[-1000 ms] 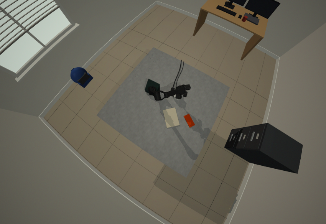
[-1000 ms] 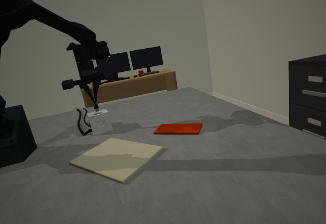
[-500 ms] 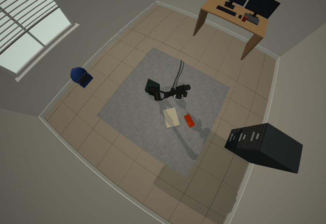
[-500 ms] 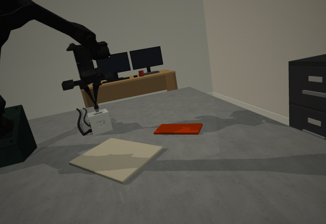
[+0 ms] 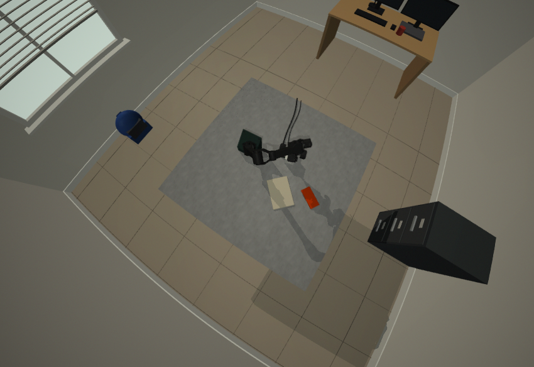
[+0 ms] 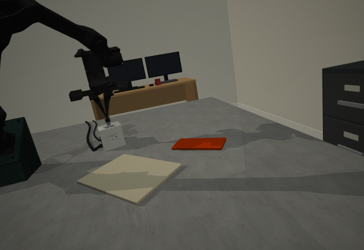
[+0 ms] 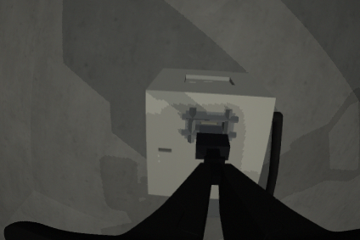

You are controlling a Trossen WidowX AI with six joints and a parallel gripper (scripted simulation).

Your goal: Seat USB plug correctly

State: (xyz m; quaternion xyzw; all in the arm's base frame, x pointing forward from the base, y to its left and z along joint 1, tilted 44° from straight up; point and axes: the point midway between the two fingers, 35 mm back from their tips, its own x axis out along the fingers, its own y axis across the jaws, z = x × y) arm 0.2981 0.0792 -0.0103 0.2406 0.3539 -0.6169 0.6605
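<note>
The white power cube (image 6: 112, 137) (image 7: 170, 174) stands on the grey surface, with black cables at its side. The socket (image 7: 231, 127) is a grey frame on its top face. The USB plug (image 6: 107, 121) (image 7: 212, 144) has a black body and a grey metal end that points down at the socket. My gripper (image 6: 106, 118) (image 7: 214, 172) is shut on the plug's black body, right above the cube. Part of the metal end shows between the black body and the socket. How deep it sits, and which way round it is, I cannot tell. In the top view the arm hides most of the cube.
A cream board (image 5: 282, 186) (image 6: 129, 179) lies flat in front of the cube. A red-orange block (image 5: 310, 197) (image 6: 199, 144) lies flat to the cube's right in the exterior view. Two black cables (image 5: 293, 119) (image 6: 88, 137) run from the cube. The arm's dark green base (image 5: 250, 138) (image 6: 26, 144) is to the left.
</note>
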